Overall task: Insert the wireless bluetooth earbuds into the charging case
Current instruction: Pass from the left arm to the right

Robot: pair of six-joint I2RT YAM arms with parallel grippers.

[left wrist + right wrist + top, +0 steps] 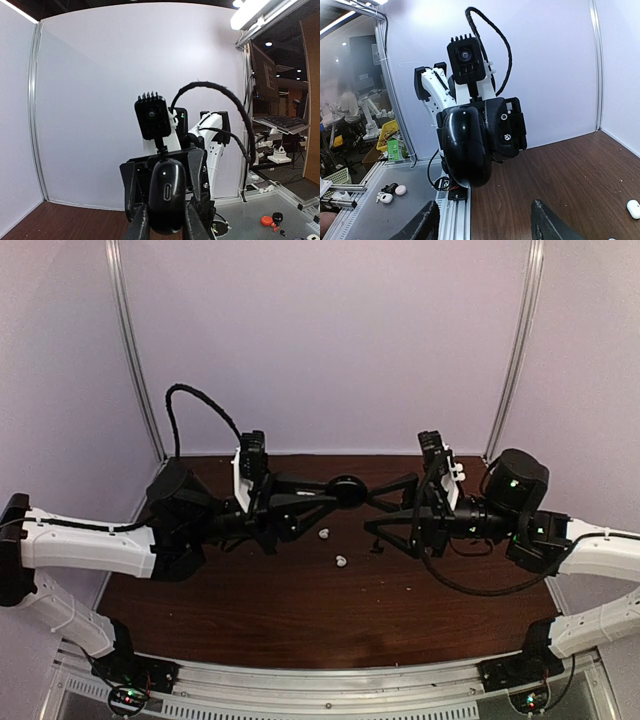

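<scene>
Pinched in the left gripper: black charging case, up off the table, facing a spread right gripper.

Left wrist view: clamped on both flanks of the black charging case by the fingers, port slot toward the lens. Right wrist view: fingers wide apart at the bottom edge, nothing between them, case ahead and above, apart from them. Top view: right gripper tips just beside the case, contact impossible to tell. On the bare wood, a little nearer the bases: farther earbud and nearer earbud, both white, near each other, apart from both grippers. At the right edge of the right wrist view, lying on the table: single white earbud; cannot tell which of the two.
</scene>
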